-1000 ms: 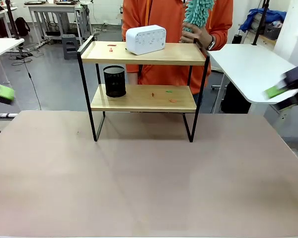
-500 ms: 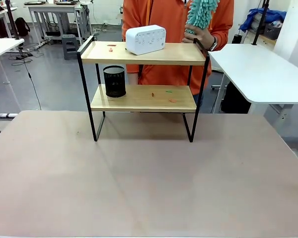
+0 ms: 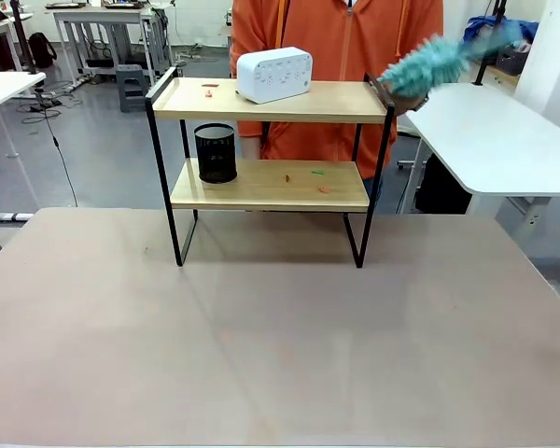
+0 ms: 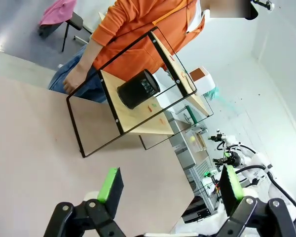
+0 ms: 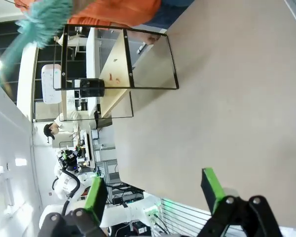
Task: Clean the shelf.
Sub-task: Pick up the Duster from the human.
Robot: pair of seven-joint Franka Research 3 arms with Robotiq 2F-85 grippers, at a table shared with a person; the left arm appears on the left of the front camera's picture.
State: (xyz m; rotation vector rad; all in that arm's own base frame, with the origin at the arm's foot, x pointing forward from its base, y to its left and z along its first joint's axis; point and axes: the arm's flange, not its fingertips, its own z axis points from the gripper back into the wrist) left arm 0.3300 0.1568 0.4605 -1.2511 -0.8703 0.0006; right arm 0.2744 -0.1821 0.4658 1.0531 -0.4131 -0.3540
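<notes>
Shelf (image 4: 144,122) well ahead of left gripper (image 4: 170,183), apart

Beyond your pale bench (image 3: 280,355) you see a glossy grey floor (image 3: 103,168). A white table (image 3: 490,140) stands to the right and another white table (image 3: 0,89) at the left edge. Farther back are work tables (image 3: 103,19) and a grey step stool (image 3: 131,86).

I see the shelf (image 3: 261,191), a small two-tier rack of two light wooden boards in a thin black metal frame, standing upright on four legs at the table's (image 3: 261,355) far middle, small orange and green scraps (image 3: 286,177) dotting its boards.
</notes>
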